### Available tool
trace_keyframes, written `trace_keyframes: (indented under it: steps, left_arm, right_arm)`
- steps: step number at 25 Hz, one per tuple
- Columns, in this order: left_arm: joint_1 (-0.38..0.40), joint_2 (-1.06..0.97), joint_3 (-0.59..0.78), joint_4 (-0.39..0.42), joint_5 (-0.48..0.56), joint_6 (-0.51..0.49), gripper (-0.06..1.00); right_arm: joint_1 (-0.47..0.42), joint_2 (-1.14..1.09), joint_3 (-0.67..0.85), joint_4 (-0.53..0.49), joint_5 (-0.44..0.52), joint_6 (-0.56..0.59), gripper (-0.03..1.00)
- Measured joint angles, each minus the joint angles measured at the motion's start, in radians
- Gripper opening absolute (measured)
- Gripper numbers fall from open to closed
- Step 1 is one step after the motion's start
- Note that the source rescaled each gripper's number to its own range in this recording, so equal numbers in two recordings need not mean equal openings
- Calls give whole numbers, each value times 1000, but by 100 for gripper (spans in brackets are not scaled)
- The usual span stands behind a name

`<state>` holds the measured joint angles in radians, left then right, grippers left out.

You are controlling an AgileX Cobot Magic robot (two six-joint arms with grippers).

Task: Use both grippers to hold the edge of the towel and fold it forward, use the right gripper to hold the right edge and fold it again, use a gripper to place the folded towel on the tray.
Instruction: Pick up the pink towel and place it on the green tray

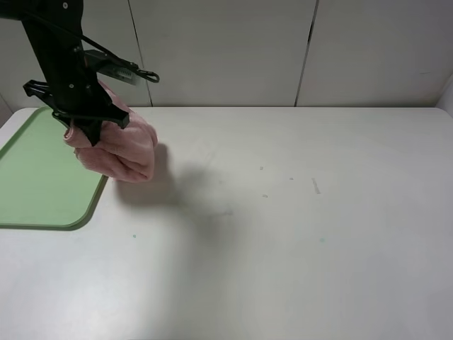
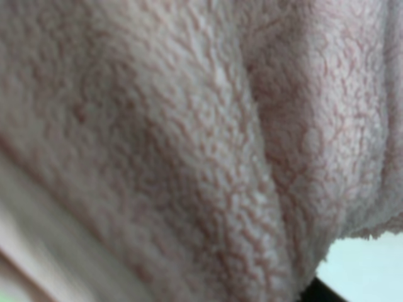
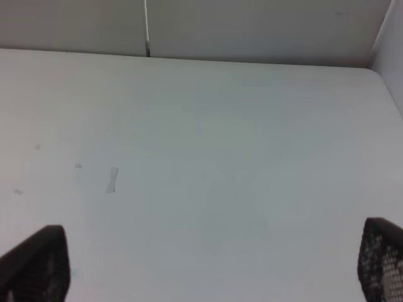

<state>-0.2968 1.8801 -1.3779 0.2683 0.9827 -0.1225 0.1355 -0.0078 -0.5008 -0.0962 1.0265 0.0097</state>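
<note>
The left gripper (image 1: 90,131) clamps the bunched pink towel (image 1: 127,152) above the green tray's (image 1: 35,177) right rim, while the right gripper (image 3: 208,277) hangs wide over the white surface (image 1: 297,234).

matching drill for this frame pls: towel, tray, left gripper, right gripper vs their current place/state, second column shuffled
Things:
1. towel
2. tray
3. left gripper
4. right gripper

States:
A. jaws wide open above bare table, holding nothing
B. flat on the table at the far left, light green
C. bunched and hanging in the air, above the tray's right rim
D. shut on pink cloth

Pairs: 1-C, 2-B, 3-D, 4-A
</note>
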Motion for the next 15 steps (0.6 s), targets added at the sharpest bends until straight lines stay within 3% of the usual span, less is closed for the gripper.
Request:
trace_keyframes:
  steps: [15]
  left_arm:
    - [185,0,9,-1,-48,83,17]
  right_arm:
    - [0,0,0,0,0,0,100]
